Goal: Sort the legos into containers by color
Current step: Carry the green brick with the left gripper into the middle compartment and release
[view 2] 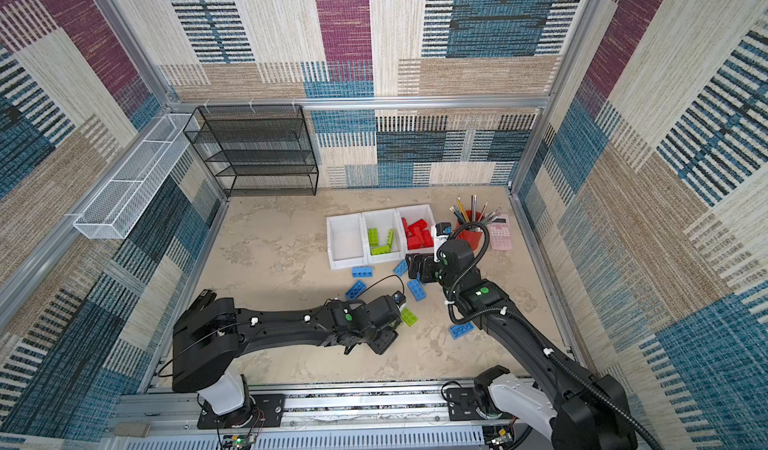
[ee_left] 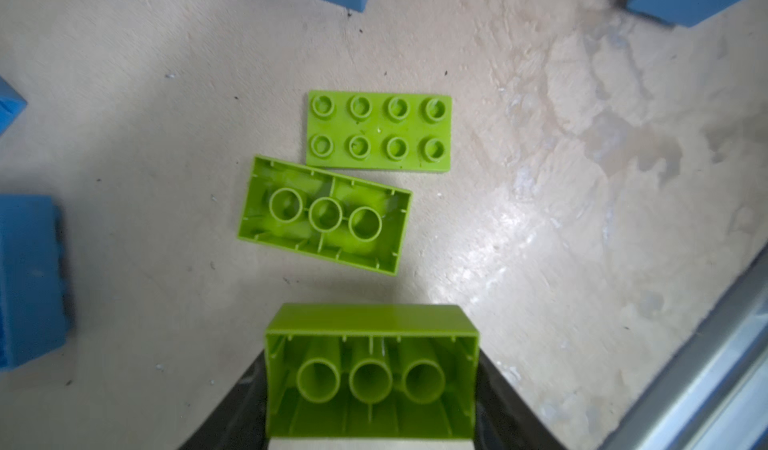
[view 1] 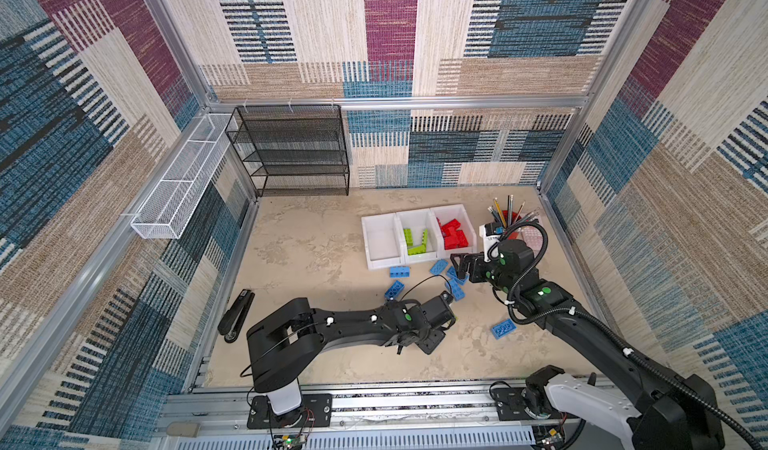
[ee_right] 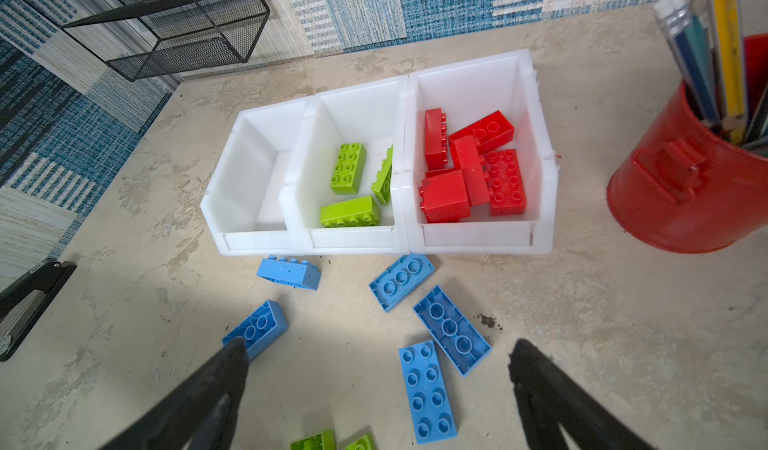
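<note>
Green brick (ee_left: pixel 370 369) clamped in left gripper (ee_left: pixel 372 385), right gripper (ee_right: pixel 378 348) spread empty; to be lifted clear, released low over middle bin (ee_right: pixel 353 238).

Bright, even light; wide-angle edges bend, wrist views blur.

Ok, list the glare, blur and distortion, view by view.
Left wrist view: glare on the beige mottled tabletop, light blue plastic brick at the edge blurred. Right wrist view: black right claw out of focus. Both top views: wide-angle distortion splays the aluminium frame rails.
</note>
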Controlling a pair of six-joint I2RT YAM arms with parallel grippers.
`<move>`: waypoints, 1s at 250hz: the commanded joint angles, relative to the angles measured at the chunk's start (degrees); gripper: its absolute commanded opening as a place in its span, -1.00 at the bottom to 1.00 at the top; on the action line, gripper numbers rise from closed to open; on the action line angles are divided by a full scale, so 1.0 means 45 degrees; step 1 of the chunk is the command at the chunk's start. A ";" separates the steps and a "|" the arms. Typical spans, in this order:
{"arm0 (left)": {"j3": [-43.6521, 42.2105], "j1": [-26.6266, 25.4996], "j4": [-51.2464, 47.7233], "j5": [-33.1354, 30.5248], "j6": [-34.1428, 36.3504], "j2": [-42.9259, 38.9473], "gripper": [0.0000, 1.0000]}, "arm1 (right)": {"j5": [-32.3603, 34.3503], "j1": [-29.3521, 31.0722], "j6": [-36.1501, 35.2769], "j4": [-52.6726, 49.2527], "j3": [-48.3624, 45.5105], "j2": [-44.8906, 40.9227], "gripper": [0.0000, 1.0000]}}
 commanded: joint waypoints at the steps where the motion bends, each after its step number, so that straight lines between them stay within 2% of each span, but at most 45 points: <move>1: 0.0095 0.0065 -0.0577 -0.0419 -0.0014 -0.0694 -0.08 | -0.0198 0.0011 0.0099 0.0258 -0.0024 -0.0103 0.97; 56: 0.0490 0.1118 -0.1200 -0.0319 0.0121 -0.2433 -0.08 | -0.0861 0.0011 0.0454 0.0700 -0.0731 -0.0342 0.97; 102: 0.1757 0.2776 -0.1585 0.0757 0.0442 -0.2474 -0.09 | -0.1538 0.0011 0.0956 0.1430 -0.1914 -0.0574 0.97; 131: 0.3091 0.3689 -0.1881 0.1297 0.0771 -0.1653 -0.12 | -0.1795 0.0011 0.1067 0.1806 -0.2401 -0.0535 0.97; 250: 0.9846 0.5470 -0.3236 0.1741 0.1978 0.3911 -0.13 | -0.2695 0.0010 0.0806 0.3000 -0.3599 -0.0402 0.97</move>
